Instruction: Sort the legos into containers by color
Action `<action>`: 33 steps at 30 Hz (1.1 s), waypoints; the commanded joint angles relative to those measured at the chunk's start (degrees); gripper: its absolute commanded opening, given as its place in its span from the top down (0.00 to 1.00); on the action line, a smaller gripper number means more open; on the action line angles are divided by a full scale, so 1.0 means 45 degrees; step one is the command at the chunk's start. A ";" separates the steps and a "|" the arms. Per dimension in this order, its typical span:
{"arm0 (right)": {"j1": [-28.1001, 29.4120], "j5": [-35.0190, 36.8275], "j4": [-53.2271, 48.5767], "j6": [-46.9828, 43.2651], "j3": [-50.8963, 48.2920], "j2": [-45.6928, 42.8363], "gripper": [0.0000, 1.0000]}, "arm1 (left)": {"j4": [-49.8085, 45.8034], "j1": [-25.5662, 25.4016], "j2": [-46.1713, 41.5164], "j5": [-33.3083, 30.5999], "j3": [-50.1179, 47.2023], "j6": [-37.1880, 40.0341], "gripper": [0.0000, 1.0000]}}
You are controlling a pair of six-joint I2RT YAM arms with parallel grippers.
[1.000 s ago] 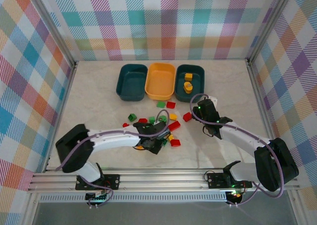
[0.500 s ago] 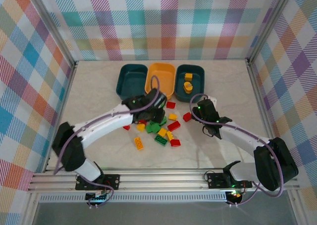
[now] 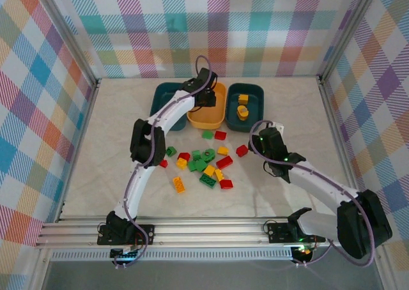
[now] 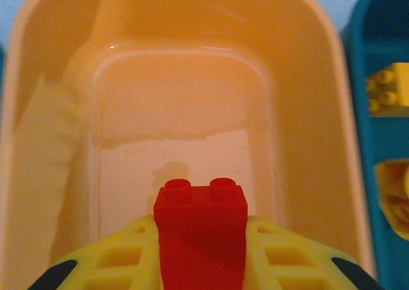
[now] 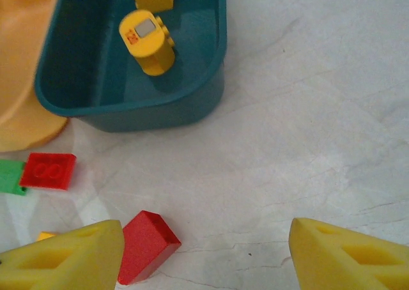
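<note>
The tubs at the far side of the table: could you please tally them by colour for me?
dark teal tubs: 2 (the second is at the right end of the row)
yellow-orange tub: 1
Total: 3

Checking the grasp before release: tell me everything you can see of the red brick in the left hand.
Small red brick, glossy plastic, two round studs on its far end, smooth face toward the camera. It is pinched between the left hand's yellow fingers, one on each side, centred and straight. It hangs over the floor of the yellow-orange tub, touching only the fingers. Its near end is cut off by the frame.
</note>
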 commanded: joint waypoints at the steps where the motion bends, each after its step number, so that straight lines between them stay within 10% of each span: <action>1: -0.0018 0.0251 0.0139 -0.0317 -0.0186 -0.0380 0.31 | -0.1021 -0.0050 0.0529 0.0336 0.1308 0.0523 0.68; 8: -0.0018 -0.0056 0.0071 -0.0411 0.0048 -0.0030 0.29 | -0.0708 -0.0004 -0.0463 0.0726 0.1351 0.0613 0.23; 19: -0.0018 -0.0383 0.0119 -0.0348 -0.0005 -0.0245 0.29 | 0.3079 0.0204 -0.9596 -0.0999 -1.1872 -0.4000 0.23; 33: -0.0018 -0.1087 0.0187 -0.0118 0.0060 0.0032 0.29 | 0.5395 0.1004 -1.2015 -0.0181 -1.7814 0.0195 0.29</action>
